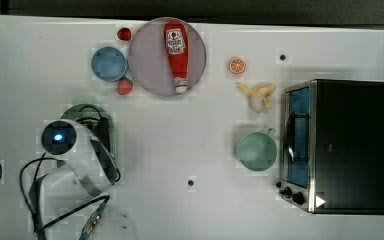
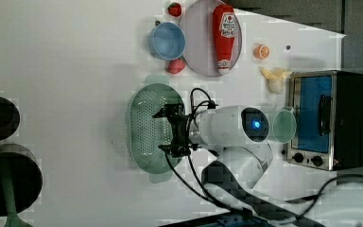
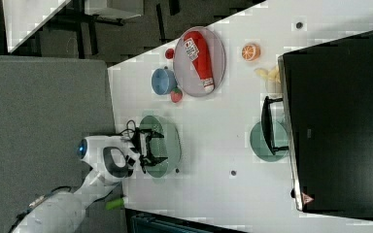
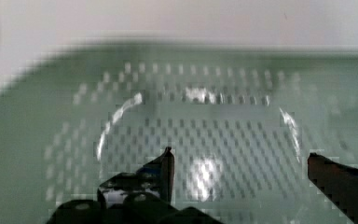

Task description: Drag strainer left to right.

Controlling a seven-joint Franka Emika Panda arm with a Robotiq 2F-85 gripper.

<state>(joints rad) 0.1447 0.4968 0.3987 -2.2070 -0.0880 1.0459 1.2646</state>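
strainer (image 1: 111, 131) mostly hidden, spread pincer (image 4: 240, 163) above

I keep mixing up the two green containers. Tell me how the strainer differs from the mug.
The strainer is oval and full of small holes; the mug is round and solid. The strainer is larger. The open gripper is over the strainer, while the mug stands alone by the toaster oven. Both are pale green, on the white table.

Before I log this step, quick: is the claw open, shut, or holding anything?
Claw: open, holding nothing, poised over the strainer.
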